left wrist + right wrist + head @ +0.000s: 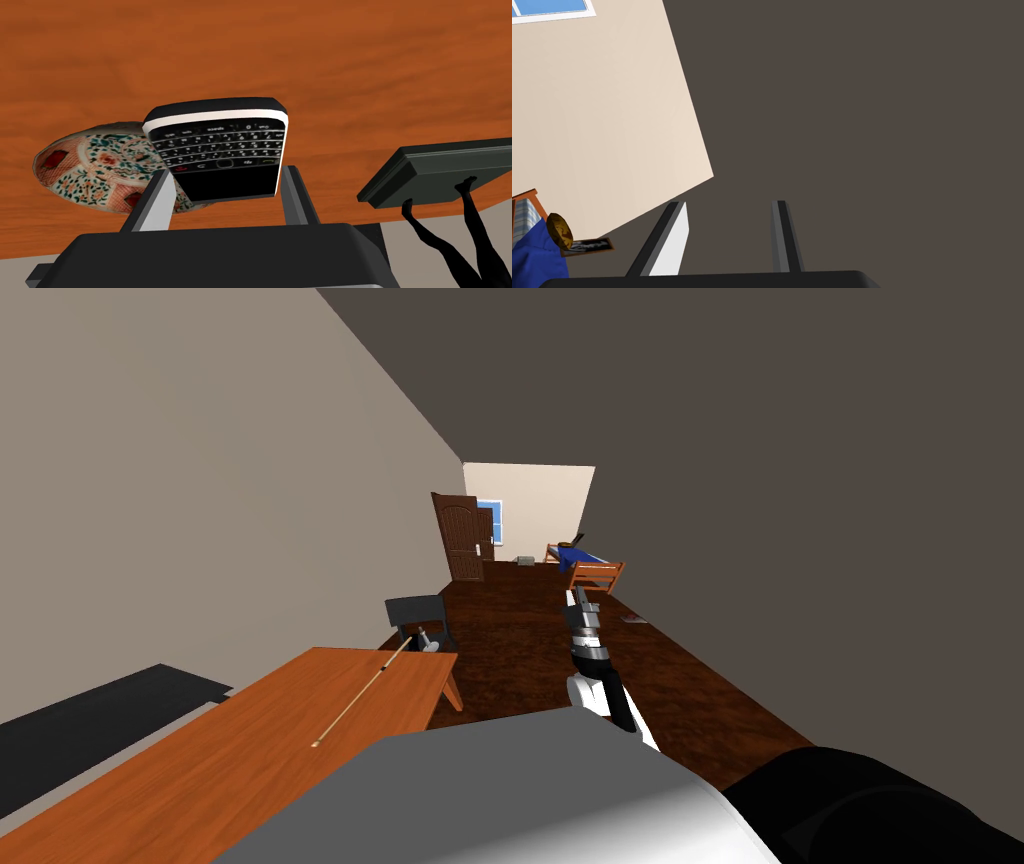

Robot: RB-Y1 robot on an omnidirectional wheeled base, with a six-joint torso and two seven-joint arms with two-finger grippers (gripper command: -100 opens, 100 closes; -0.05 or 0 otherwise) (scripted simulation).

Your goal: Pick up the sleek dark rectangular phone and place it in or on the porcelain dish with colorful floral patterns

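Near the floral dish [90, 170], left jaws clamp the dark phone [220, 150].

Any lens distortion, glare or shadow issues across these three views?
Head view: close to level, wide-lens splay; the table slants with the perspective. Left wrist view: flat even light, no glare on the phone, no cast shadow under it or the dish. Right wrist view: right gripper, jaws shaded unevenly, one face white, the other grey.
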